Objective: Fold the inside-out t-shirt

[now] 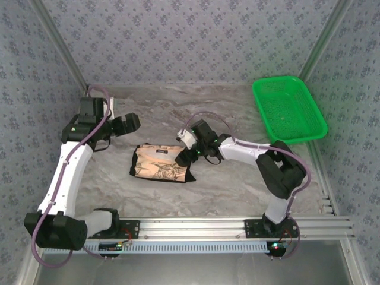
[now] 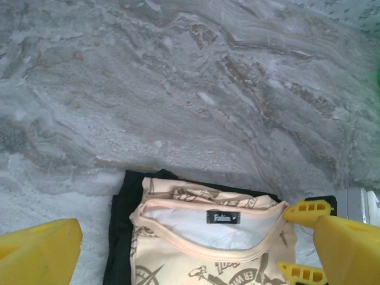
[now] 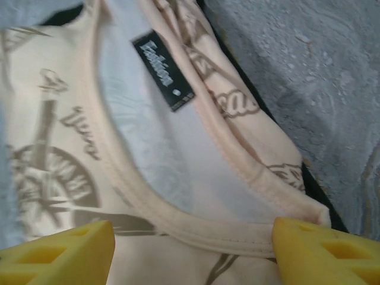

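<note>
Peach-tan cloth printed with dark compass-and-ship drawings, the inside-out t-shirt (image 1: 159, 163) lies folded into a small bundle at the middle of the marble-patterned table (image 1: 237, 184), resting on a piece of black fabric (image 2: 122, 237) that shows along its edges. The right gripper (image 1: 181, 157) sits at the shirt's right edge, by the neckline. In the right wrist view its jaws stand wide apart and hold nothing; the collar's curved hem runs across the gap between the yellow fingers (image 3: 59, 255), and the small dark neck label (image 3: 163, 70) lies further ahead on the pale reverse. The left gripper (image 1: 132, 123) hovers just off the shirt's far left corner, apart from the cloth, its jaws likewise spread and empty; its wrist camera looks down on the shirt (image 2: 208, 249) and the label (image 2: 223, 217). A green basket (image 1: 288, 110) stands well apart at the far right corner.
</note>
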Motion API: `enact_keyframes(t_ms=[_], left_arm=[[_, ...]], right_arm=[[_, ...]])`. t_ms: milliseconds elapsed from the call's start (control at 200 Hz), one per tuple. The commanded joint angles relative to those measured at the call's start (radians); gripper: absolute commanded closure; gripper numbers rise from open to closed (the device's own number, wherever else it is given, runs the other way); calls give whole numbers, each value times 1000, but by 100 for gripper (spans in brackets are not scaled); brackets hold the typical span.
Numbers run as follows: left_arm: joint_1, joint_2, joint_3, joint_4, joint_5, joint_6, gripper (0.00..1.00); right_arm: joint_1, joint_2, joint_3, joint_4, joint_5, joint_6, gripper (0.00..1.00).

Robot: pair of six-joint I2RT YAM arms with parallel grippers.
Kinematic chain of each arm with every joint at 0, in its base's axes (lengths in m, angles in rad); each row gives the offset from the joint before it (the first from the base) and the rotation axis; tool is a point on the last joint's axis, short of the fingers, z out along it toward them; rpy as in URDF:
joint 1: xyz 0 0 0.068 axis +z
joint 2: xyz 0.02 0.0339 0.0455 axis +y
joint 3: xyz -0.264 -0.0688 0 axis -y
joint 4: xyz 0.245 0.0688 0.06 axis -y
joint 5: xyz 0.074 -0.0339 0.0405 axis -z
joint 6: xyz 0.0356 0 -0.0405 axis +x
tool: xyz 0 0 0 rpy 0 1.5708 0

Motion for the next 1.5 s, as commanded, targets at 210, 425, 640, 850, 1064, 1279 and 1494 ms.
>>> enact_keyframes(t_ms=[210,425,640,850,1064,1279,1494], left_arm=[[57,-32,-55,-51,-11,44,0],[92,-59,-46,-45,-7,77,0],[134,-50,-42,-37,-12,84,0],[134,-51,-85,24,-198,15,0],[132,-97,-151,167,-265,-48,0],[15,-130,-286,428,-474,57,0],[-22,-40,-531,808,-581,150,0]], right_arm=[[129,180,127,-21,50,-95,27],[233,296,275,-5,56,-8,30],[342,411,479,-62,121,98,30],[319,361,458,12,-2,168,26],[177,33,195,184,46,242,0],[24,-348,-77,147,617,233,0],[-213,-584,-301,145,706,148,0]])
